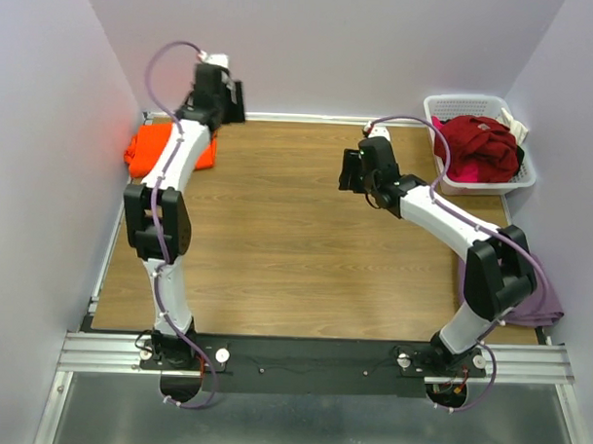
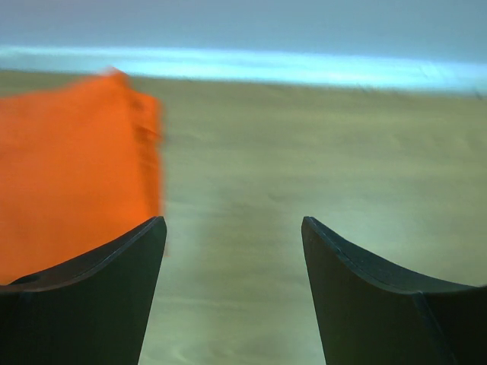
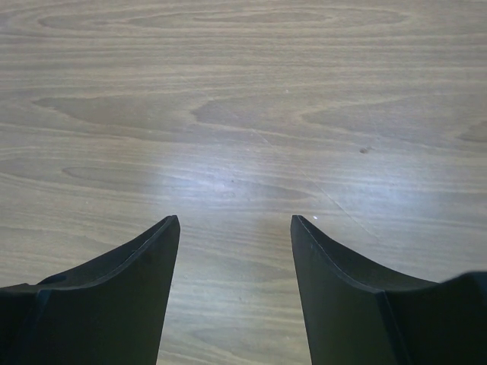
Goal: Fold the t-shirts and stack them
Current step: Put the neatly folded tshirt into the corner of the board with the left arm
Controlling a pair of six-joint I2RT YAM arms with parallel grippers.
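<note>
A folded bright orange t-shirt lies at the far left edge of the wooden table, partly hidden by my left arm; it also shows blurred at the left of the left wrist view. My left gripper is open and empty, raised just right of the orange shirt. My right gripper is open and empty above bare wood in the middle of the table. A dark red t-shirt lies crumpled on a pink one in the basket. A mauve-purple t-shirt lies at the right edge.
A white slatted plastic basket stands at the far right corner. Pale walls close in the table at the back and both sides. The arm bases sit on a rail at the near edge.
</note>
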